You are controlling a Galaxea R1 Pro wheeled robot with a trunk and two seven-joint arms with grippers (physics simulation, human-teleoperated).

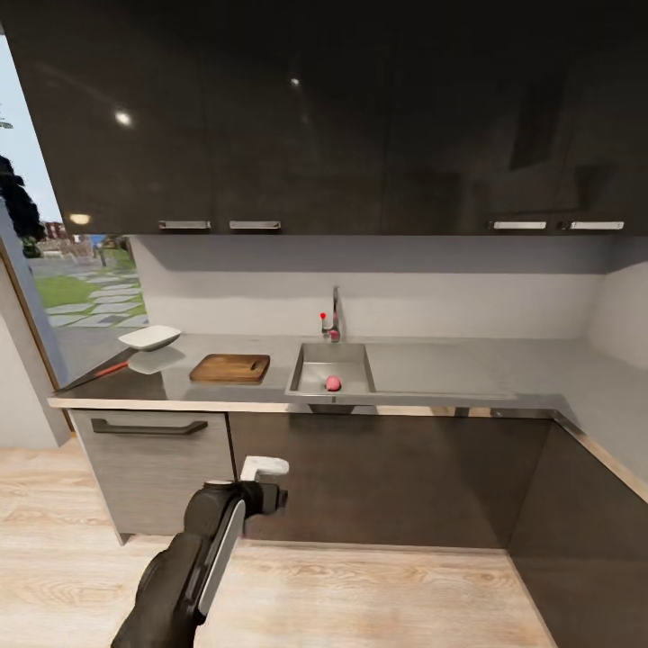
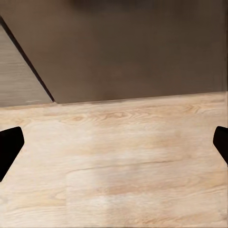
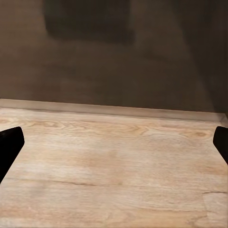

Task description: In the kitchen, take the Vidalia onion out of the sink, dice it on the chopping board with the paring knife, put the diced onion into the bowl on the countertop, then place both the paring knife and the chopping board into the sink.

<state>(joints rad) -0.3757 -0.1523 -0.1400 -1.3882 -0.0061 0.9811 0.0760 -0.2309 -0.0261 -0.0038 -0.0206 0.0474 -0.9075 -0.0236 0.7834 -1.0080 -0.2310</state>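
Both jaws stood wide apart over the plank floor (image 2: 123, 161), gripping nothing. On the table (image 1: 450, 369), the Vidalia onion (image 1: 333, 383) lay in the sink (image 1: 310, 371), beside the chopping board (image 1: 230, 367).

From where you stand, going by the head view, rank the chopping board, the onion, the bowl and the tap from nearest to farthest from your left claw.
1. Chopping board, on the countertop above the left claw.
2. Vidalia onion, in the sink, to the right; close to the board's rank.
3. Tap, behind the sink.
4. Bowl, far left.
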